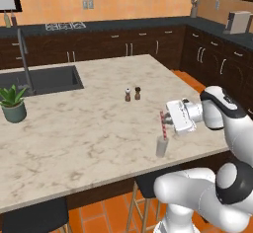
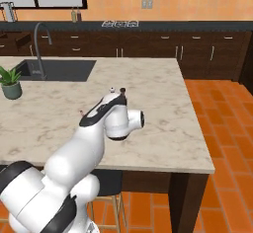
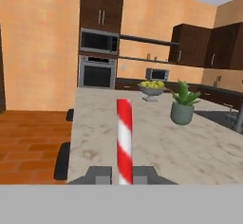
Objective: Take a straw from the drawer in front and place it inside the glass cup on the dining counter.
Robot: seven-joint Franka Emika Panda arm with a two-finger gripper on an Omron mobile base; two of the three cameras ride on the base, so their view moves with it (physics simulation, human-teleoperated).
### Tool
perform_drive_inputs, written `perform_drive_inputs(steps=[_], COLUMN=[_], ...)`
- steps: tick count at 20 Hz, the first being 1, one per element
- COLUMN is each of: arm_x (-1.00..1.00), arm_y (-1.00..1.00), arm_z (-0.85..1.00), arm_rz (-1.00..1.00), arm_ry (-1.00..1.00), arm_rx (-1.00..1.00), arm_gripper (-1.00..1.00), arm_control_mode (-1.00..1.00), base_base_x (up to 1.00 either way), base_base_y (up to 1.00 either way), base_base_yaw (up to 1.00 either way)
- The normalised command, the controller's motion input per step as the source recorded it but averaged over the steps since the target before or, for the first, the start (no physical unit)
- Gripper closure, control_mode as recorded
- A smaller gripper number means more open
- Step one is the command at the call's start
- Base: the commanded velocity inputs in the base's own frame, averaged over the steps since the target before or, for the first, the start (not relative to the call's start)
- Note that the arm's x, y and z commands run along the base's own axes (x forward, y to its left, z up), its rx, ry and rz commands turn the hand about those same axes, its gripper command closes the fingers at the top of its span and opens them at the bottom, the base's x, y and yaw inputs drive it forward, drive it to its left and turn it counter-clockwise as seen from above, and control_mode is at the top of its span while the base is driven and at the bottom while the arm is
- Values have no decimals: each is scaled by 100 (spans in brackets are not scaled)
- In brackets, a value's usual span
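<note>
Red and white stripes are running up the straw [image 3: 124, 137], and the two dark fingertips [image 3: 98, 174] are pinching it high up, one on each side. The gripper [image 1: 166, 120] is holding it straight up, its low end going into the top of the glass cup [image 1: 161, 146]. The cup is sitting on the dining counter [image 1: 89, 128], near the front edge. The hand view is showing a potted plant [image 3: 182, 106] and a bowl of yellow fruit [image 3: 152, 89] farther along the top. From the left you are also seeing two little shakers [image 1: 132, 94] and the dark sink [image 1: 42, 79]. From the right, the white arm [image 2: 94, 128] is hiding the cup.
</note>
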Motion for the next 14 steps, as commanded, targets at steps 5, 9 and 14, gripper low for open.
perform_drive_inputs(steps=[5,9,14], arm_x=[11,7,0], arm_y=[0,0,0], arm_z=[0,0,0], arm_rz=[0,0,0], arm_ry=[-8,-10,-5], arm_rx=[1,2,2], arm_gripper=[100,100,100], arm_control_mode=[-100,-100,-100], base_base_x=[0,0,0], base_base_y=[0,0,0], base_base_yaw=[0,0,0])
